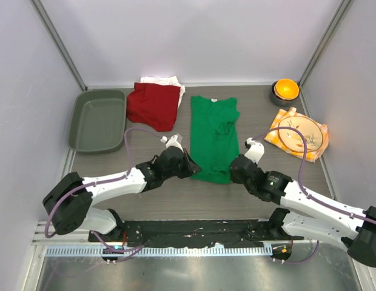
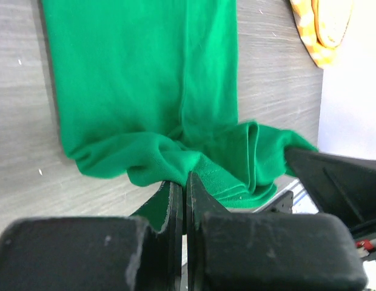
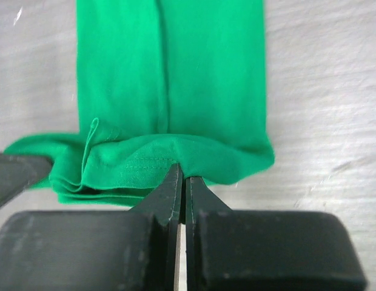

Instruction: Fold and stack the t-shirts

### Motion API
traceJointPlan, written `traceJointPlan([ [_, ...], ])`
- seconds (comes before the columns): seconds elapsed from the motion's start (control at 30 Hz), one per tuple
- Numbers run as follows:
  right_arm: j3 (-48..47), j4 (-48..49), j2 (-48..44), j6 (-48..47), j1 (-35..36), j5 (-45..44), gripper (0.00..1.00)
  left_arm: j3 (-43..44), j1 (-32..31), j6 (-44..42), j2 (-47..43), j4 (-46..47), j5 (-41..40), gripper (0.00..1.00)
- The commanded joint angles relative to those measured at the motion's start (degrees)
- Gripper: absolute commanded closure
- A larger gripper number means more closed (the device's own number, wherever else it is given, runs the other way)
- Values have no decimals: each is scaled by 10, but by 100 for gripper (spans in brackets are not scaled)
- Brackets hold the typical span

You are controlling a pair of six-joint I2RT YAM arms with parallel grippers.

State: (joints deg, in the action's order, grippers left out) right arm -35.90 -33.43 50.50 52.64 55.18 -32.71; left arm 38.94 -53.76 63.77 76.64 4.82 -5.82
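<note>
**Green shirt [image 1: 213, 136] hangs on a thin pinch at its near hem**

We see the shirt lying in the middle of the table [image 1: 261, 109] as a long strip, collar at the far end. The red shirt [image 1: 153, 104] is piled to its far left, over a white shirt [image 1: 167, 80]. The risk we read here is a slip. Each bite takes little more than the hem's edge, so a lift to fold the strip could drop one corner and land the fold crooked. The hem is also bunched in layers between the arms, and a pull could drag only the top layer or spread the lengthwise folds. The left gripper [image 2: 185, 182] has its jaws pressed together on the hem's left end. The right gripper [image 3: 182, 176] is likewise closed on the right end, fingertips barely past the edge.
</note>
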Motion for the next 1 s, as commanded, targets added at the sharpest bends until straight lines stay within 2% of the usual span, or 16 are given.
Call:
traceJointPlan([
  [0.0,-1,131,26,-105,-81,11,99,47,42,-38,41,12,44,100],
  [0.23,-15,231,96,-172,-197,76,99,97,88,-63,104,13,56,100],
  [0.47,-58,289,183,-200,-272,149,99,160,126,-80,162,5,86,100],
  [0.63,-91,314,259,-204,-296,187,99,206,155,-87,199,-3,92,100],
  [0.97,-151,353,368,-201,-324,202,99,277,198,-97,303,-8,116,100],
])
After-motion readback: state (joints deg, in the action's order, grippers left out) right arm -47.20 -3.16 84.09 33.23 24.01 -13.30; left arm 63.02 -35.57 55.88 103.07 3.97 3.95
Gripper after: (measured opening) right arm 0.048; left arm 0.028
